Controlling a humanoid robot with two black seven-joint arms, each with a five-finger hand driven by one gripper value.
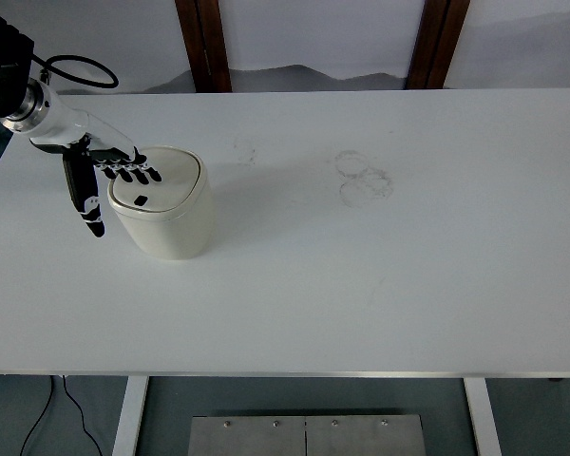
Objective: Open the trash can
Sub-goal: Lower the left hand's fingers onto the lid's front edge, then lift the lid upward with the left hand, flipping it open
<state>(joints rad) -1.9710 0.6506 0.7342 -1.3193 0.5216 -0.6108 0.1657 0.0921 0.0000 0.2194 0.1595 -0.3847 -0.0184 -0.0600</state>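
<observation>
The white table (361, 266) filled most of the view, bare apart from faint ring stains (363, 177) right of centre; behind it ran a pale wall with two dark wooden posts. Near the table's left end stood the small cream trash can (167, 214), lid closed. It looked light, rigid and smooth, likely to slide if pushed sideways, so pressing down on the lid seemed best. The left robot hand (100, 176) was released, fingers extended over the lid's left edge, thumb hanging beside the can.

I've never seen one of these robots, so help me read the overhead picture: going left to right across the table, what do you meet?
Left hand, fingers spread over the lid's edge → trash can, lid closed → faint ring marks on the white table.
</observation>
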